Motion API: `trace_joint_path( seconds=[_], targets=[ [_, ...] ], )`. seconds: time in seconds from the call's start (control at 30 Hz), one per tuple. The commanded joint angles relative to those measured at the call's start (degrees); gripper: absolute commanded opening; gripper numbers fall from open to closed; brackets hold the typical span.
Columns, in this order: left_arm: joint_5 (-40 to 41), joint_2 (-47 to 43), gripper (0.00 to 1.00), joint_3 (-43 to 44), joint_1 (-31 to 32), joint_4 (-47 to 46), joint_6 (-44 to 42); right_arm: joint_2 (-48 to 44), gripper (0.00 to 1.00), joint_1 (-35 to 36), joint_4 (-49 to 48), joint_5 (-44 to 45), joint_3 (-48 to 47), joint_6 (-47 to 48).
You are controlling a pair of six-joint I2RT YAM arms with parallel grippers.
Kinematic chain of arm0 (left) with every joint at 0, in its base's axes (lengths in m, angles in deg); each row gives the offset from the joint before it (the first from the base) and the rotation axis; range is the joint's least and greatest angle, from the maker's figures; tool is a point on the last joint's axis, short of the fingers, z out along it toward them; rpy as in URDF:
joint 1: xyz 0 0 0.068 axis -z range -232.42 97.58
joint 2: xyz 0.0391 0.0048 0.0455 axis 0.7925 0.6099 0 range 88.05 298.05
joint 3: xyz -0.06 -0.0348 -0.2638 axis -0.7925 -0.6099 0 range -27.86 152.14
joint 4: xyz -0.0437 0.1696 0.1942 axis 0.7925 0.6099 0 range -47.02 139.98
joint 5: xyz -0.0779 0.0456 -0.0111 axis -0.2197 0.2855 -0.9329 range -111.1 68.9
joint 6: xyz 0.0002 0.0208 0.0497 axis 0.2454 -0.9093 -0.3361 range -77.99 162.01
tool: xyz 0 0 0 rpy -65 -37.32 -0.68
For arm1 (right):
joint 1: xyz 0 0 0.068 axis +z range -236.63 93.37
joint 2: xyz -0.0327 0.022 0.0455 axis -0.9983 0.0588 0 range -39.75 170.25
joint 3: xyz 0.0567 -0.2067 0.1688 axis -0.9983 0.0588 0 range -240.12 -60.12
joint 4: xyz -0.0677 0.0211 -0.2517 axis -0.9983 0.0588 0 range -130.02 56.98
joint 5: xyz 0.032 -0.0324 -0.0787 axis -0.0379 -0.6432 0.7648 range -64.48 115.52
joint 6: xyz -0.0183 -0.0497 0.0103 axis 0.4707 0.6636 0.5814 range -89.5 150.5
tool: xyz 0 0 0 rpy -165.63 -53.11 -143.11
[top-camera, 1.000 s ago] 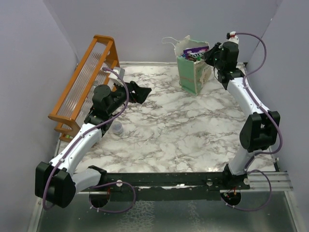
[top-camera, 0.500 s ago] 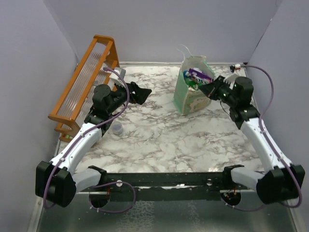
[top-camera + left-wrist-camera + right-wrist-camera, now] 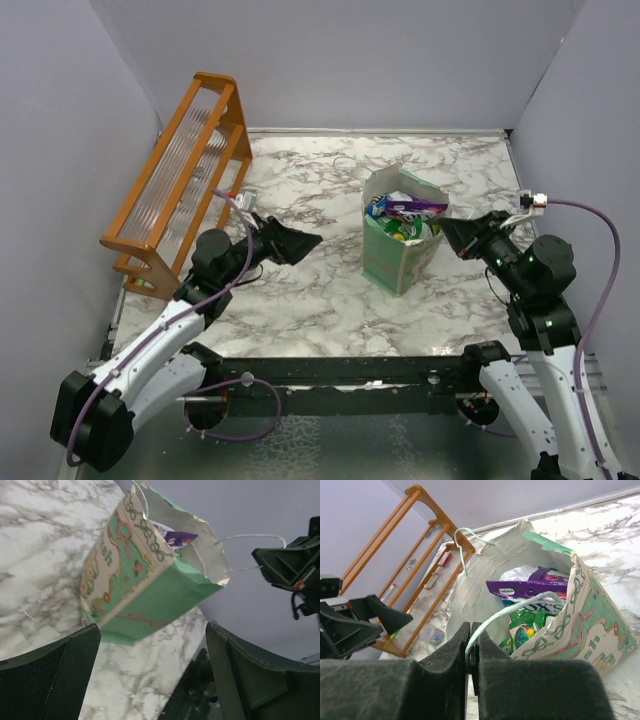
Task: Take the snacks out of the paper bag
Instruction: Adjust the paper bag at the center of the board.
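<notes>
The mint-green paper bag (image 3: pixel 398 262) stands open on the marble table, right of centre. The snacks (image 3: pixel 405 212) fill its mouth: a purple packet (image 3: pixel 530 586) lies on top, with blue and green packets (image 3: pixel 526 630) under it. My right gripper (image 3: pixel 450 228) is just right of the bag and shut on its near string handle (image 3: pixel 510 611), which runs taut from the jaws (image 3: pixel 470 652). My left gripper (image 3: pixel 312 240) is open and empty, left of the bag, with its fingers framing the bag's printed side (image 3: pixel 125 575) in the left wrist view.
The orange wooden rack (image 3: pixel 180 180) stands along the left wall. A small clear cup (image 3: pixel 434 635) sits on the table in front of it. The bag's other handle (image 3: pixel 465 545) sticks up free. Grey walls enclose the table on three sides.
My right gripper has drawn the bag by its handle from the back wall toward the middle of the table. My left arm has shifted nearer and a little right, still open.
</notes>
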State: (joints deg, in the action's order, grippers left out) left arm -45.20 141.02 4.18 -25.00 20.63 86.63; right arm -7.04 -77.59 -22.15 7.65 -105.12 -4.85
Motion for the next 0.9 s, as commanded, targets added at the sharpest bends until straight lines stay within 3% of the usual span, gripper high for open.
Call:
trace_joint_path(
  seconds=[0.0,0.13,0.33,0.5,0.63,0.73,0.87],
  targets=[
    [8.5,-8.2,0.89,-6.0,2.7,-9.6,16.6,-4.8,0.05,0.3,1.6,0.2,1.0,1.8],
    [13.8,-5.1,0.89,-2.8,4.6,-6.3,14.2,-5.3,0.05,1.3,3.3,0.0,-1.4,4.8],
    [15.9,11.4,0.88,7.7,6.2,-6.4,10.9,-7.2,0.05,3.8,7.3,4.0,-4.3,8.2],
    [19.6,25.1,0.95,19.4,6.2,-5.4,10.0,-8.4,0.05,4.8,7.4,5.7,-3.6,8.5],
    [15.1,35.3,0.86,25.8,6.2,-12.4,12.9,-8.7,0.05,5.7,7.5,7.0,-3.8,9.1],
    [12.3,39.9,0.8,27.1,6.2,-21.8,15.8,-9.0,0.06,6.1,7.5,8.2,-3.6,9.9],
    [10.7,43.8,0.68,29.4,6.3,-25.8,18.0,-9.6,0.06,6.3,7.9,10.6,-3.7,11.0]
  ],
)
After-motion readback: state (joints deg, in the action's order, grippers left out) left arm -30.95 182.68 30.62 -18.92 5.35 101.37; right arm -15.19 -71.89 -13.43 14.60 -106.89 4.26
